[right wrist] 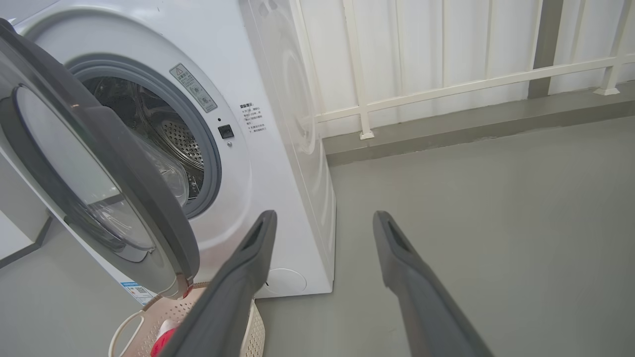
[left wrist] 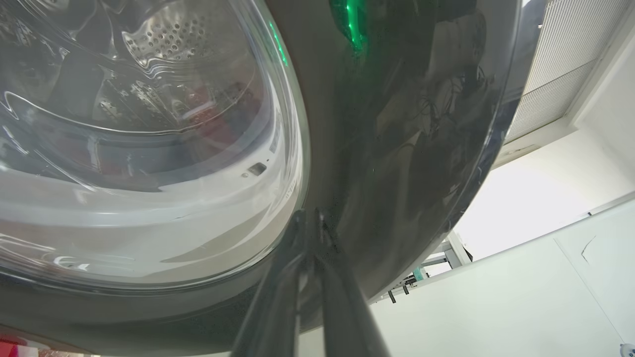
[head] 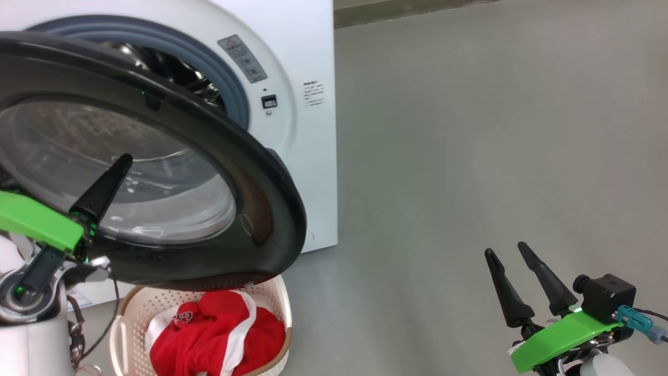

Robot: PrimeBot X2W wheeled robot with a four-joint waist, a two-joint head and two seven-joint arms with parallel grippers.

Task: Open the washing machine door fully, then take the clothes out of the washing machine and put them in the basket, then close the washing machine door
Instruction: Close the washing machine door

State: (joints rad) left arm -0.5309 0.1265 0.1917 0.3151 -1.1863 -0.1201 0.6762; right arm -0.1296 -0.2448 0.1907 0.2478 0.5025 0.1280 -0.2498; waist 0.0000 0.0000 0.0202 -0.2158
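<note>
Red clothes (head: pixel 209 339) lie in the basket (head: pixel 130 310) on the floor, just under the half-open washing machine door (head: pixel 271 209). The left fingers (head: pixel 104 190), pressed together and holding nothing, touch the door's shiny front and could slip when pushing it shut. The right fingers (head: pixel 503 287), wide apart and empty, hang near, well to the right.

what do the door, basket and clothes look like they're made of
Door: glossy black rim, probably plastic, since it throws sharp reflections. Its clear bulging bowl looks like glass, though clear plastic is possible.
Basket: matte cream plastic, judging by the moulded holes, with a brown woven-look rim.
Clothes: soft red and white fabric, shown by the loose folds.
</note>
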